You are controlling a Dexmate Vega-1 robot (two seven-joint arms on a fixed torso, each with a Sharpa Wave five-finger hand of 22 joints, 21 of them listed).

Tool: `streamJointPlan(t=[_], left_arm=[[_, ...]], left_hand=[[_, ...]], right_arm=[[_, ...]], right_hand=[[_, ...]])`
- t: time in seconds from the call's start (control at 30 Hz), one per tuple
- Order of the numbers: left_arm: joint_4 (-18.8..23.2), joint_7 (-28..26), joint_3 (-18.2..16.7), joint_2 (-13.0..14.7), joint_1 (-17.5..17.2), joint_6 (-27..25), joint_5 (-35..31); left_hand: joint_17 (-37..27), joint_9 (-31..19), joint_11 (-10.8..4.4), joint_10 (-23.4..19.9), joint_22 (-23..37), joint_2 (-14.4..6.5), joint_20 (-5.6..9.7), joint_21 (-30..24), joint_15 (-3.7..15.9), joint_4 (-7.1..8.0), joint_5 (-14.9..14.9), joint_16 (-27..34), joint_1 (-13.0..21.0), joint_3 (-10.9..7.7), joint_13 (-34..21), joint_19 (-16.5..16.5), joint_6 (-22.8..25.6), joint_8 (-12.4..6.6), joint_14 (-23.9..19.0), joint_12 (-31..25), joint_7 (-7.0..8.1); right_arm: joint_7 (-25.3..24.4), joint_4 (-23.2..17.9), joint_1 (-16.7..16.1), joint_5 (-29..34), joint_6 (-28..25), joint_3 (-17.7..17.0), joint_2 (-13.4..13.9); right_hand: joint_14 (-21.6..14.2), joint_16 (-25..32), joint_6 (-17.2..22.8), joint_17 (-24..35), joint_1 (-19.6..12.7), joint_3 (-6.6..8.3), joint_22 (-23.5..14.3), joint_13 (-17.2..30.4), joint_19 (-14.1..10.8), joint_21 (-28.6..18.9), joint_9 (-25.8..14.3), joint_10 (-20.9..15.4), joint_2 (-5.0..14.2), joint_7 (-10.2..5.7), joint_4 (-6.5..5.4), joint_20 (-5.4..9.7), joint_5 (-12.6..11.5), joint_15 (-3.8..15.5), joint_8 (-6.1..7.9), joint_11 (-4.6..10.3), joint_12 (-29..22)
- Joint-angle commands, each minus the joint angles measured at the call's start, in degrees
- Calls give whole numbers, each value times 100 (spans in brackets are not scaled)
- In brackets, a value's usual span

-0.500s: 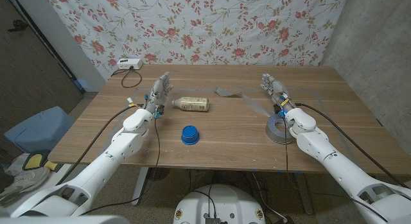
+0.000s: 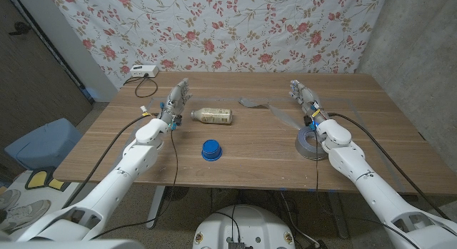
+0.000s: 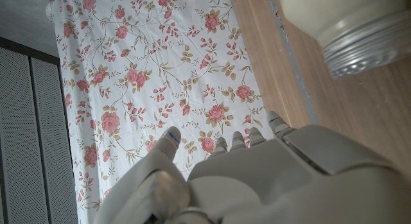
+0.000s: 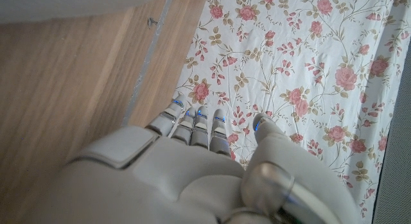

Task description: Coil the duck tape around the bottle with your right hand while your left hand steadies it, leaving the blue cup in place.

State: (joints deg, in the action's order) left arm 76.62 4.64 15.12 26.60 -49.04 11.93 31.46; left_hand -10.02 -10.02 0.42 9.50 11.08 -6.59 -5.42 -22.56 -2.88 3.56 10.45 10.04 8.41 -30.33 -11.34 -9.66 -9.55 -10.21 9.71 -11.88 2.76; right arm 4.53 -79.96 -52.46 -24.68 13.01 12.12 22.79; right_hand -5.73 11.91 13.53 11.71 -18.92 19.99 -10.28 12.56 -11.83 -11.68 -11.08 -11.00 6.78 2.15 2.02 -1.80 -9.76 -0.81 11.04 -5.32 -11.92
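The bottle [image 2: 215,116] lies on its side mid-surface, just beside the empty, spread left hand [image 2: 176,103]. The tape [image 2: 311,143] sits by the right wrist; the right hand [image 2: 303,97] is likewise open, holding nothing. The cup [image 2: 211,150] stands nearer the front edge. The bottle will likely roll, so pin its body; the tape looks sticky and floppy. The left wrist view shows the bottle's ribbed neck close up.

The desk [image 2: 250,145] is warm brown wood with a visible grain. Behind it hangs a white cloth [image 2: 214,28] printed with red-pink roses and thin olive stems. The cup [image 2: 211,150] is bright blue, the bottle [image 2: 214,115] cream with a silvery cap, and the tape roll [image 2: 310,143] grey. Both arms are white; each robot hand, left [image 2: 176,100] and right [image 2: 303,96], is pale grey with small blue marks.
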Motion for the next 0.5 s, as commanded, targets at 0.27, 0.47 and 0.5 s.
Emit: streamJointPlan(t=[0.27,0.47,0.5], left_arm=[[418,69,-73,140,-53,-625,-610],[685,-53,-2,402,-68,-900,-959],[719,-71,10,444,-67,-928,-1020]], left_hand=[[2,-10,-8,229,0,142,30,-9,19,-77,27,82,21,34,-19,24,-278,-102,250,-110,16],[5,-13,-65,168,-9,245,30,6,30,-194,18,94,90,55,-17,49,-173,-128,178,-128,73],[5,-15,-79,153,-11,269,38,12,32,-226,16,96,112,59,-17,51,-129,-142,163,-131,72]], right_arm=[[-459,-1869,-1159,1237,-947,-522,217],[-649,-2290,-1456,1538,-1139,-584,260],[-689,-2345,-1502,1586,-1155,-590,255]], right_hand=[[-76,43,66,-12,22,-51,-25,6,-57,-61,-7,-106,-143,60,76,-103,-17,-103,44,-40,-73],[-79,38,67,-16,38,-81,-25,3,-54,-58,-7,-118,-191,60,93,-130,-16,-111,44,-37,-73],[-76,35,65,-16,42,-88,-25,3,-51,-57,-6,-121,-202,58,96,-131,-16,-110,42,-27,-73]])
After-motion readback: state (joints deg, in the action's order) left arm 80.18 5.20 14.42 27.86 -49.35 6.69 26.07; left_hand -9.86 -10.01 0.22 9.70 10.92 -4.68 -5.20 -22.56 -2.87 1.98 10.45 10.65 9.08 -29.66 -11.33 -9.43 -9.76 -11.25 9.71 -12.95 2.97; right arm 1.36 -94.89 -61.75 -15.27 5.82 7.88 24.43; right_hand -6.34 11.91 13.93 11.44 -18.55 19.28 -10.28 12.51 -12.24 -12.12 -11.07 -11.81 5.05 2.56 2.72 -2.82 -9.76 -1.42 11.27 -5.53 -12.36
